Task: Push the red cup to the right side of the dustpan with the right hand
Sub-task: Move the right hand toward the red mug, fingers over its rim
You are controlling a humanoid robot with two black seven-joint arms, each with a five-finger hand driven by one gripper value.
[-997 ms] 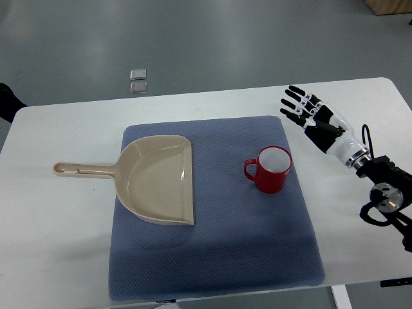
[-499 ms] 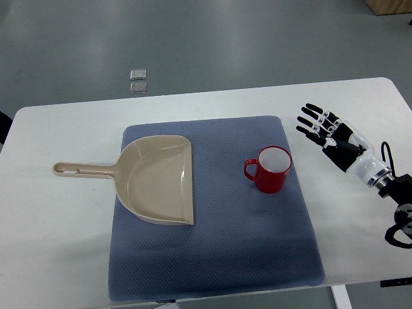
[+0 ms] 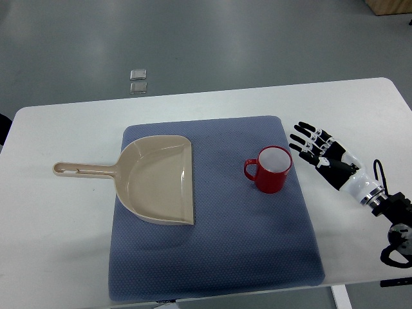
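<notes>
— Since half a second ago only the right hand (image 3: 320, 158) has shifted: it has dropped lower in the picture and come left, so its fingertips (image 3: 297, 138) now sit just off the mat's right edge, close to the cup but not touching it.

— And the red cup (image 3: 272, 169) itself?

— Unmoved. It stands upright on the blue-grey mat (image 3: 212, 257), in the mat's right half, handle pointing left toward the dustpan (image 3: 158, 180). A clear strip of mat lies between the cup's handle and the dustpan's open straight edge.

— How is the hand posed?

— Flat and low over the white table (image 3: 58, 238), palm side down as far as I can tell, fingers stretched out and fanned apart, pointing up and to the left. It holds nothing. The forearm runs back down and to the right, past a white wrist section to the dark joint at the picture's right edge.

— Compared with a full second ago?

— Then the hand was higher up the picture, level with the mat's top right corner. It has come downward in two steps, ending roughly level with the cup's rim.

— The dustpan?

— Beige, lying flat on the mat's left half with its handle reaching left over the bare table. Same place in all three frames.

— The left arm?

— Only a dark sliver at the picture's left edge; its hand is out of view.
</notes>
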